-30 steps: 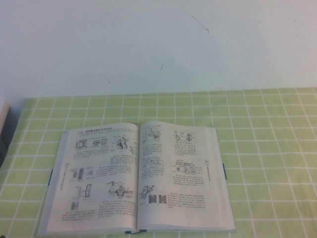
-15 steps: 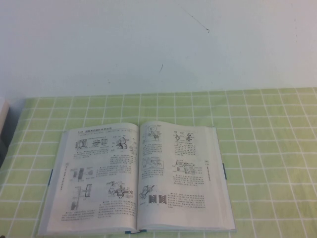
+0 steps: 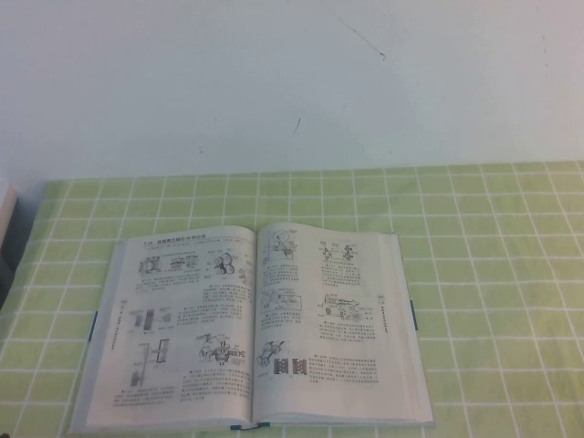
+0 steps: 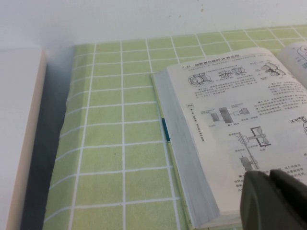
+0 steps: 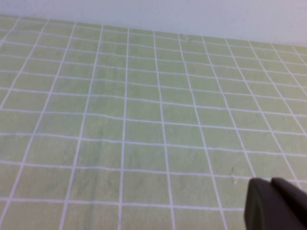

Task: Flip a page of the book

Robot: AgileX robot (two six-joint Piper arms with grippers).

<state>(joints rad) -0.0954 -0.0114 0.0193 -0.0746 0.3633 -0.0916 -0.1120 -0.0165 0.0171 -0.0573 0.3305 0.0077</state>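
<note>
The book (image 3: 251,328) lies open and flat on the green checked cloth, near the front of the table and left of centre. Its white pages carry black machine drawings and text, and a thin blue cover edge shows at the sides. The left-hand page (image 4: 230,110) lies flat on a thick stack of leaves. My left gripper (image 4: 268,175) is shut with nothing in it and hovers in front of the book, short of that page. My right gripper (image 5: 270,182) is shut and empty over bare cloth, with the book out of its view. Neither arm shows in the high view.
A white block (image 4: 19,134) stands off the table's left edge, also at the far left (image 3: 5,214) of the high view. A pale wall runs behind the table. The green cloth (image 3: 493,274) stretches to the right of the book.
</note>
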